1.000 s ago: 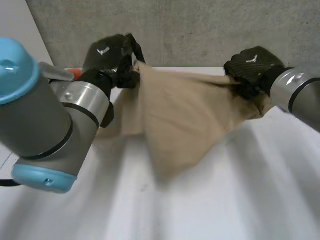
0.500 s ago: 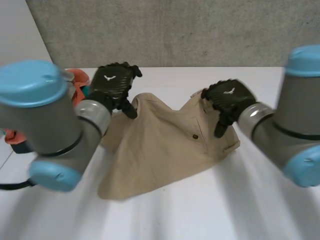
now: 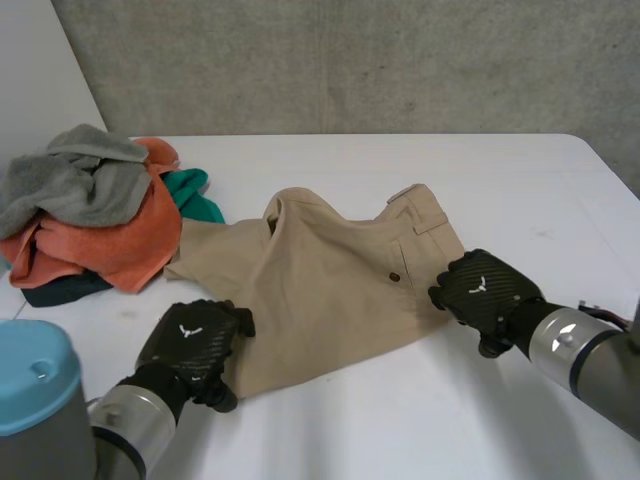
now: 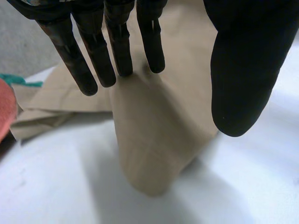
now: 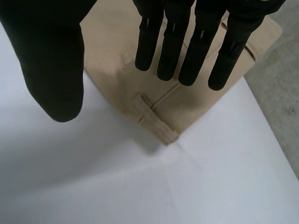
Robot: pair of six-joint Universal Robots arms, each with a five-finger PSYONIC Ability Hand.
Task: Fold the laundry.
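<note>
Now | left hand [image 3: 195, 345] at trousers [image 3: 320, 270] hem | right hand [image 3: 485, 295] at waistband corner [image 5: 158, 127]

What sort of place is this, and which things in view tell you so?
Probably a robot lab or test bench, not a home: a bare white table against a concrete wall, the robot's left hand and right hand at a beige garment, and a laundry pile beside it.

A white table [image 3: 420, 430] with a smooth, matte top carries everything. Its far edge runs straight below a grey, speckled concrete wall [image 3: 380, 60]. Beside that wall a paler, plain white panel [image 3: 35, 80] slants in. The light is soft and even, leaving only faint shadows on the tabletop. In the right wrist view a grey speckled surface [image 5: 280, 112] lies past the table's edge; whether it is floor or wall cannot be told.
</note>
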